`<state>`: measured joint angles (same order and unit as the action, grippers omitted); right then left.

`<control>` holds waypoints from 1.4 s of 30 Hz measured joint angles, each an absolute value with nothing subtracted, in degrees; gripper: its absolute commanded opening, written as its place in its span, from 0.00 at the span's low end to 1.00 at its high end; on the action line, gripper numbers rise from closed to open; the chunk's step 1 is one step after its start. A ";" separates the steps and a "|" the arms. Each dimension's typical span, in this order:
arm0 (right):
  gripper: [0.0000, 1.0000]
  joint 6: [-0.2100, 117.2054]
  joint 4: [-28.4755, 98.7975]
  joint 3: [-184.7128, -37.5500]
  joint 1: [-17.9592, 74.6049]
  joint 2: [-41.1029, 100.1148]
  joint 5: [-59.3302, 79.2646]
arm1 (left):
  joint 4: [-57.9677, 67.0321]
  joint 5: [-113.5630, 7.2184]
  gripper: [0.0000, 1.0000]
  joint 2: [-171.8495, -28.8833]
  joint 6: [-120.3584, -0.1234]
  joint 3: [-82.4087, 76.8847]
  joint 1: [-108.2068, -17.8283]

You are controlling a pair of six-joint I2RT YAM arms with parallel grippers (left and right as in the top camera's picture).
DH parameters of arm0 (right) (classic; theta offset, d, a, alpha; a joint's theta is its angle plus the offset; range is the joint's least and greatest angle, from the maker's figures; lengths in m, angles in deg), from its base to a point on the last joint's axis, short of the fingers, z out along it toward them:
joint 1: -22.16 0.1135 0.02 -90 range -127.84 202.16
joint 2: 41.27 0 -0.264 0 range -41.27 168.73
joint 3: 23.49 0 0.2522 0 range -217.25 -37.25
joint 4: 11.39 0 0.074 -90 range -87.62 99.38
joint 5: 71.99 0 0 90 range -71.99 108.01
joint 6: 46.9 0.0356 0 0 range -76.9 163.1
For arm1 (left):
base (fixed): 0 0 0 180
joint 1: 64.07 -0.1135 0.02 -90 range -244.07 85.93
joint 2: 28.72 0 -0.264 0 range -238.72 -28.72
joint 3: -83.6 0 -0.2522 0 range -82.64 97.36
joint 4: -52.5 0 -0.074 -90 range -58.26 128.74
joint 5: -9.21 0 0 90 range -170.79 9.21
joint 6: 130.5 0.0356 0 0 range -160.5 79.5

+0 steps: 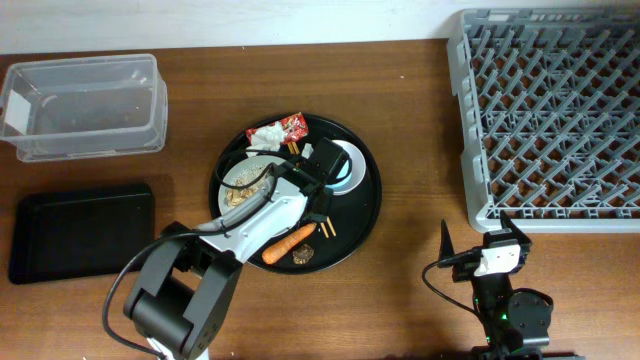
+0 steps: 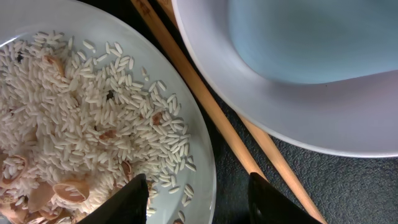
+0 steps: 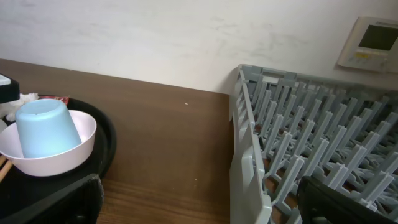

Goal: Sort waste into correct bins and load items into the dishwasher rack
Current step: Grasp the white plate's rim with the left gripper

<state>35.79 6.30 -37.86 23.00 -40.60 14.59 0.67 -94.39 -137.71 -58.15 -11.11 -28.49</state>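
Note:
On the round black tray a pale dish holds rice-like scraps. My left gripper hangs low over the dish's right rim, open. One finger is over the rice and the other is beside the wooden chopsticks. From overhead the left gripper sits mid-tray. A light blue cup stands upside down in a white bowl. Crumpled tissue, a red wrapper, a carrot and a brown lump lie on the tray. My right gripper is open and holds nothing.
The clear plastic box stands at the back left, with the flat black tray in front of it. The grey dishwasher rack fills the back right, its near corner close to my right gripper.

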 measured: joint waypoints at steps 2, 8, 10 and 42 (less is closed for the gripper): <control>0.98 35.79 6.30 -37.86 23.00 -40.60 14.59 | 0.67 -94.66 0.48 -137.71 -58.15 -11.09 -28.49; 0.98 35.81 6.30 -37.86 23.00 -40.60 14.59 | 0.65 -96.14 0.45 -137.71 -58.35 -11.11 -28.52; 0.98 35.81 6.30 -37.86 23.00 -40.60 14.59 | 0.65 -96.10 0.45 -137.71 -58.35 -11.11 -28.52; 0.98 35.77 6.30 -37.83 23.00 -40.60 14.59 | 5.33 -96.10 0.39 -137.71 -58.37 -15.92 -28.52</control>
<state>35.77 6.30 -37.83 23.00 -40.60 14.59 5.33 -96.10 -137.71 -58.37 -15.92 -28.52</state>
